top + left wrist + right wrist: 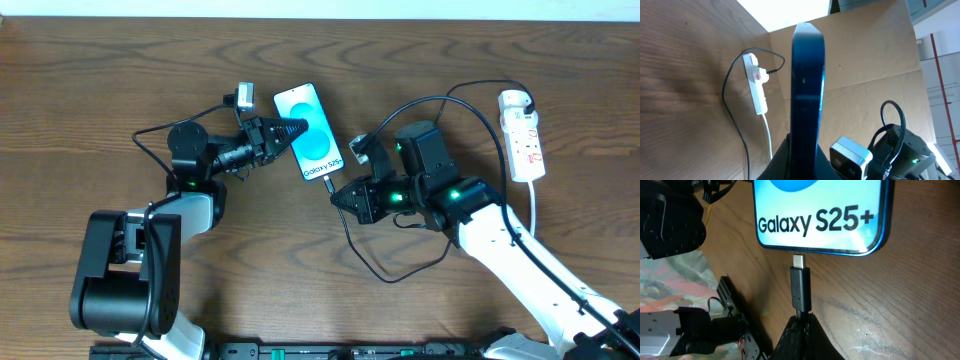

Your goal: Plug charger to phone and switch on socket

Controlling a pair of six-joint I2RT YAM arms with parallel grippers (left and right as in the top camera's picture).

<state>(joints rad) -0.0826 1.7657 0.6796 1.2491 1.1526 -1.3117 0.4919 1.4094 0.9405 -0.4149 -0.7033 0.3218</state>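
Overhead, the left pincer [296,130] pinches the long left side of the phone [312,140], which faces screen-up around the middle of the worktop [80,110], toward its far edge. Just right of that, the right pincer [338,192] is clamped on the charger [801,287] behind its connector, whose bare metal tip is just short of the phone's lower edge in the right wrist view. The socket [525,135] lies well apart near the far right corner.

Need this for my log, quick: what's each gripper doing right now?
Left gripper: shut on the phone, at its edge.
Right gripper: shut on the charger, behind its connector.
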